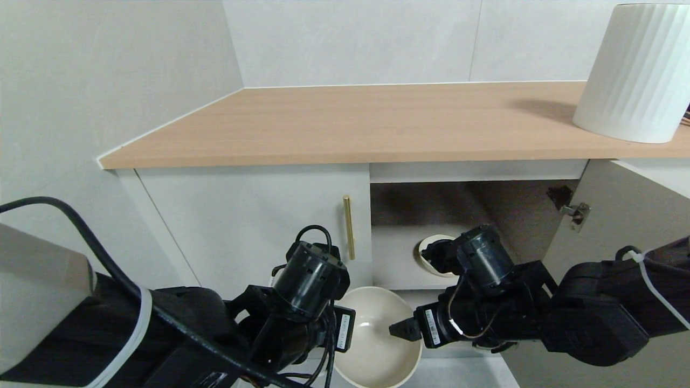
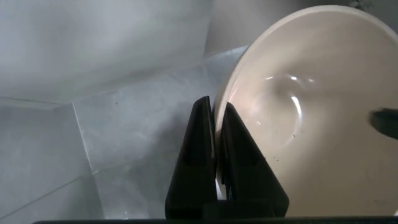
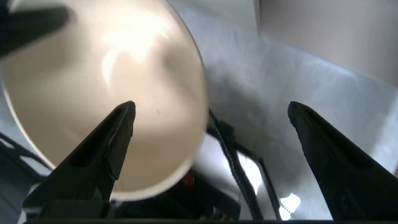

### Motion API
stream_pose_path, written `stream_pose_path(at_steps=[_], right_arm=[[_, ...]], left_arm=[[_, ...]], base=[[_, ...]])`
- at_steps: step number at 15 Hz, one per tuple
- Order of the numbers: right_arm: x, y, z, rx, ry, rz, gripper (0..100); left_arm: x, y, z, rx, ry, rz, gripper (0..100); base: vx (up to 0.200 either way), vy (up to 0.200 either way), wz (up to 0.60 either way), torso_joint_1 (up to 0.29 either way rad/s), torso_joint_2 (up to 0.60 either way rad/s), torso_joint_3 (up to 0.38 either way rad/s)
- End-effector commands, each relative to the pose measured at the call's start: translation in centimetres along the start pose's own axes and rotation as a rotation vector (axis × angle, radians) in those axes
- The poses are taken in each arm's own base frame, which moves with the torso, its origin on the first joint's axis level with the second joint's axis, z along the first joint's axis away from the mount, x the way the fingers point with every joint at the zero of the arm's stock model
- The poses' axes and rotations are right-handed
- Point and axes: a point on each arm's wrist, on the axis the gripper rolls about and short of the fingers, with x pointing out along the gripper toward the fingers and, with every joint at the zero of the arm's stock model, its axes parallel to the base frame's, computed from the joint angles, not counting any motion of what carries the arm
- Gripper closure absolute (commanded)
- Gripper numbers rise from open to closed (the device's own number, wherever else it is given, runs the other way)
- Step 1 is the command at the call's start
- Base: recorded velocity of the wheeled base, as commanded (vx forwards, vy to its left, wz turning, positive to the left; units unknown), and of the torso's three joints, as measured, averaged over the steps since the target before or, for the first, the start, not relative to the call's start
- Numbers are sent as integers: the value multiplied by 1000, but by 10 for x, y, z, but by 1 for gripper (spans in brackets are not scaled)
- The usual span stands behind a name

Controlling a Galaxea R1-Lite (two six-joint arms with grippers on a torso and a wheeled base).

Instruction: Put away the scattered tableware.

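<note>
A cream bowl (image 1: 377,339) hangs low in front of the cabinet, between my two arms. My left gripper (image 2: 216,107) is shut on the bowl (image 2: 311,112), pinching its rim on the left side. My right gripper (image 3: 210,107) is open at the opposite side of the bowl (image 3: 106,81), one finger over the inside and the other outside the rim. In the head view a fingertip (image 1: 401,330) of the right gripper pokes over the bowl's right edge. A second pale dish (image 1: 431,253) rests on the shelf inside the open cabinet, partly hidden by my right wrist.
The cabinet's right door (image 1: 620,226) stands open beside my right arm. The left door with a gold handle (image 1: 349,226) is closed. Above is a wooden countertop (image 1: 377,124) with a white ribbed container (image 1: 636,70) at its right. A pale wall closes the left side.
</note>
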Motion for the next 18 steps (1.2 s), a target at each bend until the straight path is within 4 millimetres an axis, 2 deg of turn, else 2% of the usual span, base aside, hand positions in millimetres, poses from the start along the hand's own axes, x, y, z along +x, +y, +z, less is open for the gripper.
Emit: stream_pose_path(at_steps=[1, 6, 7, 18], right_arm=[[8, -1, -3, 2, 17, -6, 0], [14, -3, -5, 22, 18, -28, 0], [14, -2, -4, 22, 9, -26, 100], [14, -3, -4, 18, 3, -30, 100]], left_arm=[[-1, -1, -1, 2, 0, -5, 100], [-1, -2, -1, 5, 1, -6, 100], [0, -1, -2, 5, 5, -3, 100], [1, -2, -4, 11, 13, -1, 100]], base=[[0, 0, 0, 0, 0, 0], [0, 0, 0, 0, 0, 0], [0, 0, 0, 0, 0, 0], [0, 0, 0, 0, 0, 0]])
